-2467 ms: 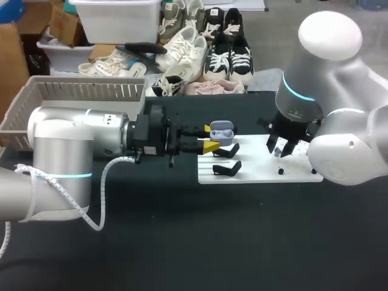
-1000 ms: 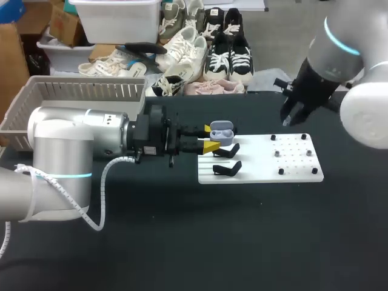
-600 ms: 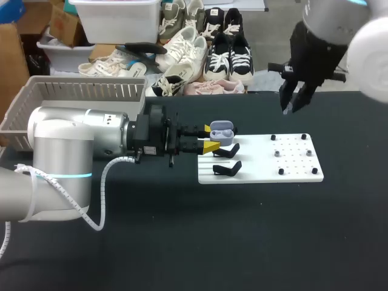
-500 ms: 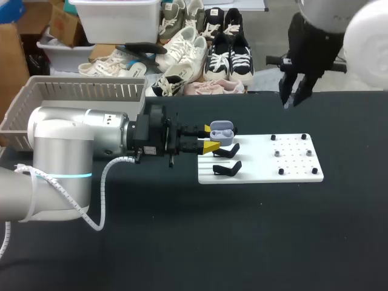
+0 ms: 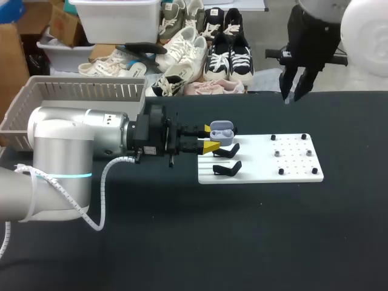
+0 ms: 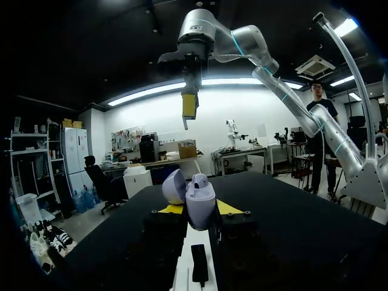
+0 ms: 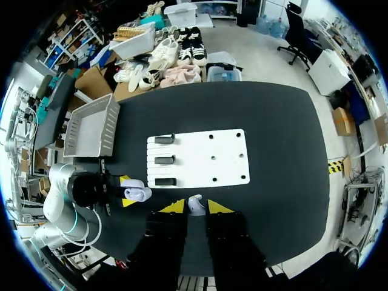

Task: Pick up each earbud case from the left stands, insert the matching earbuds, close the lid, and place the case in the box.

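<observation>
My left gripper (image 5: 211,138) is shut on a lavender earbud case (image 5: 222,132), held lid-open just over the left edge of the white board (image 5: 260,159). In the left wrist view the case (image 6: 197,203) stands upright between the yellow tips of the left gripper (image 6: 195,211), lid (image 6: 174,185) tipped back. My right gripper (image 5: 293,96) hangs high over the table's far edge, fingers pointing down. In the right wrist view the right gripper (image 7: 195,207) is shut on a small whitish earbud (image 7: 195,204), far above the board (image 7: 200,159).
Black stands (image 5: 227,168) line the board's left side, and small dark pegs (image 5: 276,153) dot its right half. A grey slatted basket (image 5: 73,97) sits at the table's far left, behind my left arm.
My right arm has lifted off the board's right half and risen toward the far edge, turning its fingers straight down. The left arm and case have not moved.
</observation>
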You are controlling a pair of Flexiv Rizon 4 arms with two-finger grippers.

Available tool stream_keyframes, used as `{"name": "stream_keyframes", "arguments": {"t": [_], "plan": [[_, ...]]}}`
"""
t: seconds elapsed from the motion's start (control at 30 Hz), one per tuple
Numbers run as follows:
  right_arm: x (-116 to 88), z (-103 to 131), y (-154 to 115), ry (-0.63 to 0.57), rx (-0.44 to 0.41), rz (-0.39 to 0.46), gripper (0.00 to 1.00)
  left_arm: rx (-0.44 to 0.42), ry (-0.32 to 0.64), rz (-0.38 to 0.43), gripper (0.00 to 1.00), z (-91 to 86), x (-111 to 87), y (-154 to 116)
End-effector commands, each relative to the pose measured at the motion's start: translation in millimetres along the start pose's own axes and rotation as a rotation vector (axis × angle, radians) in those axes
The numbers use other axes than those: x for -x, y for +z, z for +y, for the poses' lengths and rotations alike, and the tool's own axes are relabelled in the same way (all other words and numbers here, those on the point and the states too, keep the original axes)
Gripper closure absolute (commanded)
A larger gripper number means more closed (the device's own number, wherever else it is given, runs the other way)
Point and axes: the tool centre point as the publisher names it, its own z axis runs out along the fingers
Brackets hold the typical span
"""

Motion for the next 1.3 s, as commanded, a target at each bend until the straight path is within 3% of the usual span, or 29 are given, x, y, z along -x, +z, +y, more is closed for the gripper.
{"name": "stream_keyframes", "arguments": {"t": [0.03,0.27,0.63,0.77,0.9,1.3], "plan": [[2,15,-2,-0.088,0.024,-0.006,1.00,0.004,0.002,-0.001,1.00,-0.5,-0.4,1],[-6,65,-3,-0.239,0.144,-0.008,1.00,0.004,0.002,-0.001,1.00,-0.5,-0.4,1],[-36,116,6,-0.452,0.193,0.006,1.00,0.004,0.002,-0.001,1.00,-0.5,-0.4,1],[-40,123,15,-0.490,0.185,0.007,1.00,0.004,0.002,-0.001,1.00,-0.5,-0.4,1],[-42,126,26,-0.520,0.124,0.008,1.00,0.004,0.002,-0.001,1.00,-0.5,-0.4,1],[-41,124,27,-0.508,0.128,0.012,1.00,0.004,0.002,-0.001,1.00,-0.5,-0.4,1]]}}
